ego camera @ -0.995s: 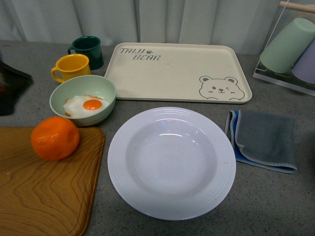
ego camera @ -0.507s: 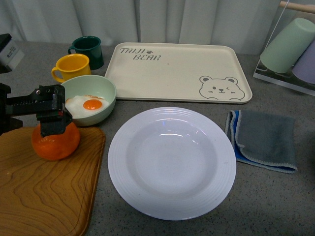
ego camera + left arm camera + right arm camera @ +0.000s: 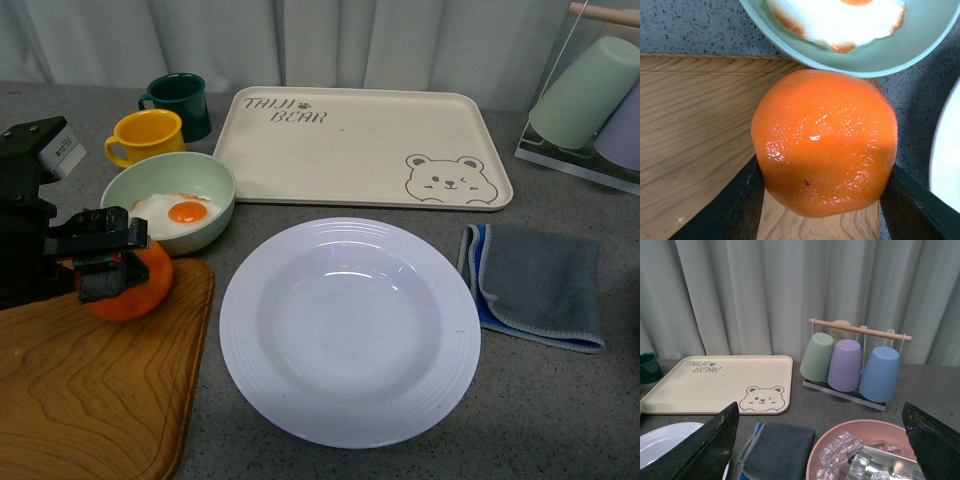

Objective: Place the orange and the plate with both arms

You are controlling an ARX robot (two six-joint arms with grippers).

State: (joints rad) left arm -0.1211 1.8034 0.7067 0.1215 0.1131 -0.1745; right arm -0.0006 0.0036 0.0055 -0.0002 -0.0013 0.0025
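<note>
— Does the left claw [image 3: 105, 262] have the orange [image 3: 142, 285]?

— Yes, it's clamped on it. In the wrist view a dark finger [image 3: 735, 210] presses on each side of the fruit. From the front the black claw covers about half of it.

— Is it resting on the wooden board [image 3: 90, 390]?

— I can't tell. It sits at the board's far corner, just beside the green bowl [image 3: 218, 185] with the fried egg [image 3: 180, 212], but its underside is hidden.

— And the plate [image 3: 240, 330]?

— It lies flat on the bench [image 3: 560, 400], untouched, between the board and the grey cloth [image 3: 540, 280], in front of the bear tray [image 3: 360, 150].

— Where's the right claw [image 3: 820, 412]?

— It's out of the front view. Its own camera shows the fingers spread wide with nothing between them, above a pink bowl [image 3: 827, 435] of ice. Something shiny lies in the ice, cut off by the frame edge, and I can't make out what it is.

— Anything else cut off?

— The cup rack [image 3: 590, 100] runs off the right edge of the front view.
</note>
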